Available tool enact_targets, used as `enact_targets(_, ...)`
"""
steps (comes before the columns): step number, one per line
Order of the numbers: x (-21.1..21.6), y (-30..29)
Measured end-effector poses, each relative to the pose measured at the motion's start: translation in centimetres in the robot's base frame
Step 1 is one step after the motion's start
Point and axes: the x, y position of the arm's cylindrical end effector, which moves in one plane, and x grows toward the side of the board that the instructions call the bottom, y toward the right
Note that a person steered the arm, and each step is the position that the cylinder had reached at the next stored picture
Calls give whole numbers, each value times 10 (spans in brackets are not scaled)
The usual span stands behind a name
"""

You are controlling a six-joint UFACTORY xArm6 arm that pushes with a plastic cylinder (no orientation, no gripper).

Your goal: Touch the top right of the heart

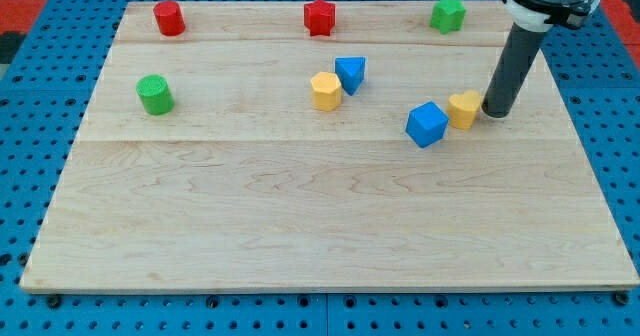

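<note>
My tip (497, 113) is down on the worktop (320, 236), pressed right up against the view's-right side of the yellow heart (465, 108), at its upper right edge as far as I can tell; contact looks real, no gap visible. No end effector on this arm, only the dark rod, so nothing to read as open or closed. Everything else placed off the yellow heart: blue cube (427, 124) is just beside it on the view's left and slightly lower, the two look touching or nearly so, can't tell which. Further to the view's left of the heart sit the blue triangular block (351, 73) and the yellow hexagonal block (325, 91), those two close together, the blue one up and to the view's right of the yellow one. Green star-ish block (448, 14) is above the heart near the worktop's top edge. Red star (319, 17) is up and left of the heart, also along the top edge. Red cylinder (169, 18) is far left of the heart at the top edge, green cylinder (155, 94) far left at about the heart's height.
</note>
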Motion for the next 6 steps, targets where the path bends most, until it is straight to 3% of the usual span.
enact_targets(2,1,29)
enact_targets(4,-26,26)
enact_targets(6,-17,-2)
